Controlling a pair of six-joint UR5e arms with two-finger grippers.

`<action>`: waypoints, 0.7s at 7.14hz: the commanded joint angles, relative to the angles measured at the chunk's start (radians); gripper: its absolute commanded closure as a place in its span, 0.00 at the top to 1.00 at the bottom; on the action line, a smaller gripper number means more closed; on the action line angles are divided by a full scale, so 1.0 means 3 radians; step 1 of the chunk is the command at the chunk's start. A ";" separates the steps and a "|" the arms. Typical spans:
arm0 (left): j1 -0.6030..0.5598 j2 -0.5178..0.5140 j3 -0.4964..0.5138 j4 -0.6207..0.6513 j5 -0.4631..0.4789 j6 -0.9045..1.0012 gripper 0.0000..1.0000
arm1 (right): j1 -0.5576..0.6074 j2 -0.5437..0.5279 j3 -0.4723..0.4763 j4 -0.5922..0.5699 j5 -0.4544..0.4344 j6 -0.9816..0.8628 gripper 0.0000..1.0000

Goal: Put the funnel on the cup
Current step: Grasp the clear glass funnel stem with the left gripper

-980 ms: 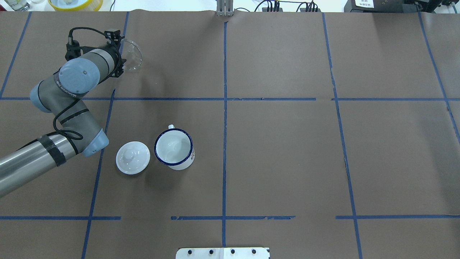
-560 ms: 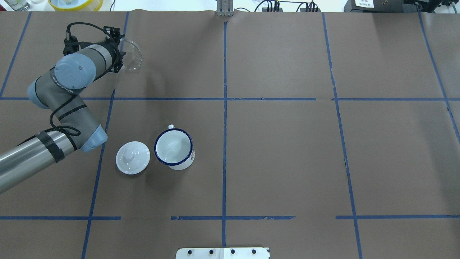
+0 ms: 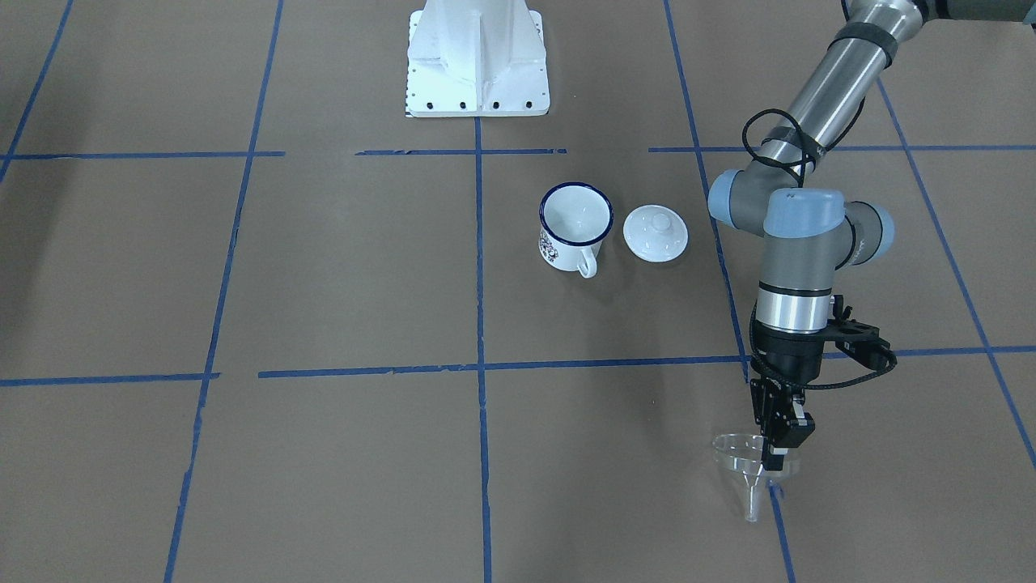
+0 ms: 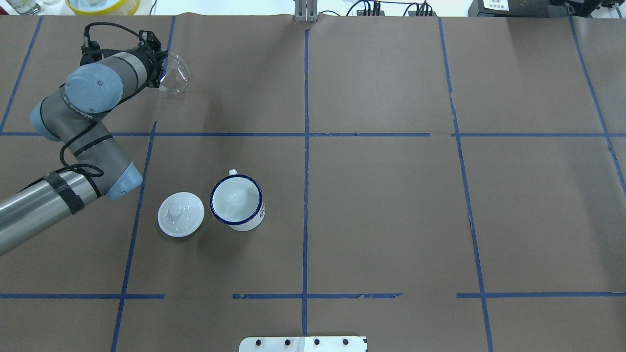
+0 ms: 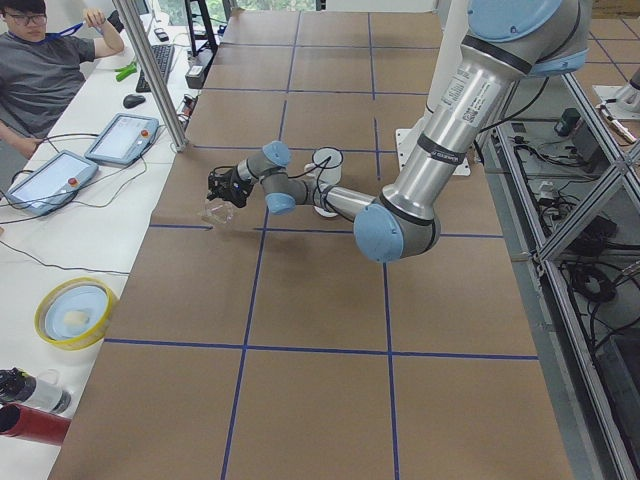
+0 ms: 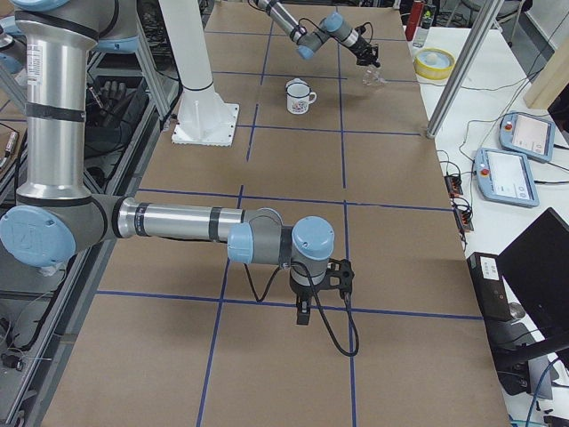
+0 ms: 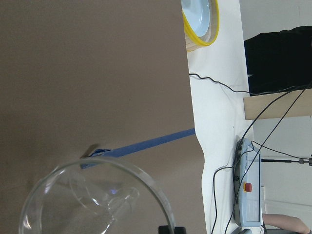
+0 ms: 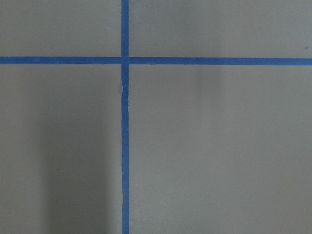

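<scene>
The clear funnel (image 4: 176, 76) hangs stem down in my left gripper (image 4: 160, 74), which is shut on its rim at the far left of the table. In the front-facing view the funnel (image 3: 749, 470) sits just below the gripper (image 3: 779, 453), stem tip close to the paper. The left wrist view shows the funnel's bowl (image 7: 92, 200) from above. The white cup (image 4: 237, 200) with a blue rim stands upright and empty, well apart from the funnel, handle pointing away from the robot (image 3: 575, 223). My right gripper (image 6: 302, 313) shows only in the exterior right view, low over bare paper; it is empty, but I cannot tell whether it is open or closed.
A round white knobbed lid (image 4: 181, 214) lies right beside the cup. A yellow-rimmed bowl (image 4: 102, 5) sits beyond the table's far edge, near the funnel. The robot base plate (image 3: 477, 57) is at the robot's side. An operator (image 5: 50, 70) sits past the far edge.
My left arm's wrist has shifted left and farther from the robot, carrying the funnel slightly with it. The cup and lid have not moved.
</scene>
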 commanded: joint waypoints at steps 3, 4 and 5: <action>-0.0220 -0.0026 -0.0549 0.0029 -0.0284 0.0213 0.00 | 0.0000 0.0000 0.0000 0.0000 0.0000 0.0000 1.00; -0.0256 0.0020 -0.0886 0.0151 -0.0570 0.0463 0.00 | 0.0000 0.0000 0.0000 0.0000 0.0000 0.0000 1.00; -0.0262 0.0015 -0.1299 0.0679 -0.0735 0.0693 0.00 | 0.0000 0.0000 0.0000 0.0000 0.0000 0.0000 1.00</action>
